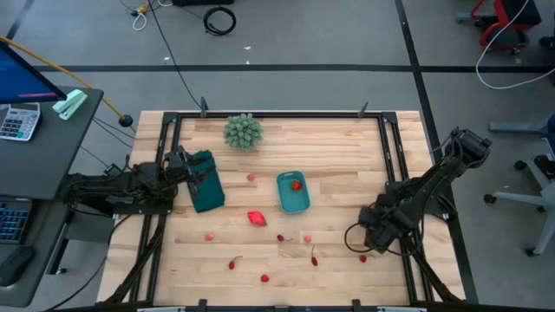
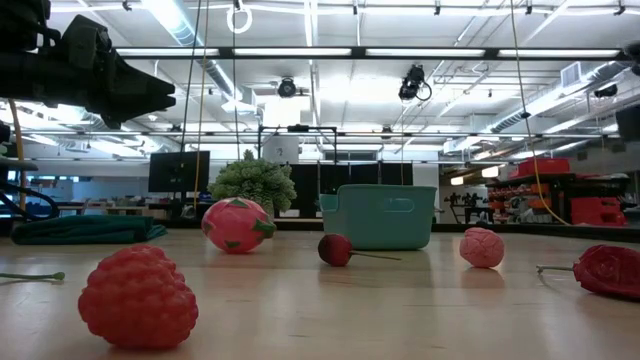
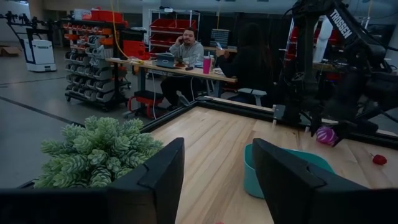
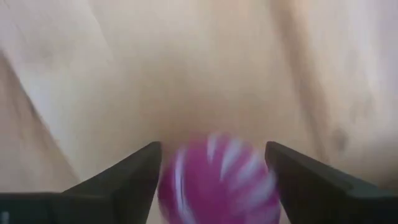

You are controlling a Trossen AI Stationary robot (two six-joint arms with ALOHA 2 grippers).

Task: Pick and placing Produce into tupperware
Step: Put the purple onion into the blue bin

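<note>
Overhead, my right gripper (image 1: 362,242) sits low at the right side of the table (image 1: 347,147), among the scattered produce. The teal tupperware (image 1: 293,192) stands near the table's middle with one red piece (image 1: 297,185) inside it. A larger pinkish-red dragon fruit lies to the left of the tub and a little in front, and small red bits dot the near boards. My left gripper (image 1: 192,171) waits at the left edge, over a dark green flat piece (image 1: 206,192). The spiky green plant ball (image 1: 243,131) rests at the far side.

At table height, a raspberry (image 2: 138,297) looms nearest, then a pink dragon fruit, a cherry with a stem (image 2: 335,249) in front of the tub (image 2: 380,216), and a pink berry (image 2: 482,247) to its right.

From my left wrist, my fingers (image 3: 152,180) stand wide apart with nothing between them, the plant ball (image 3: 96,151) and the tub's rim (image 3: 251,171) ahead. Across the table my right arm has the purple ball (image 3: 325,135) at its tip. People sit at a desk beyond.

From my right wrist, the purple spiky ball (image 4: 217,180) sits between my spread fingers (image 4: 124,180); whether they are touching it, I cannot tell.
</note>
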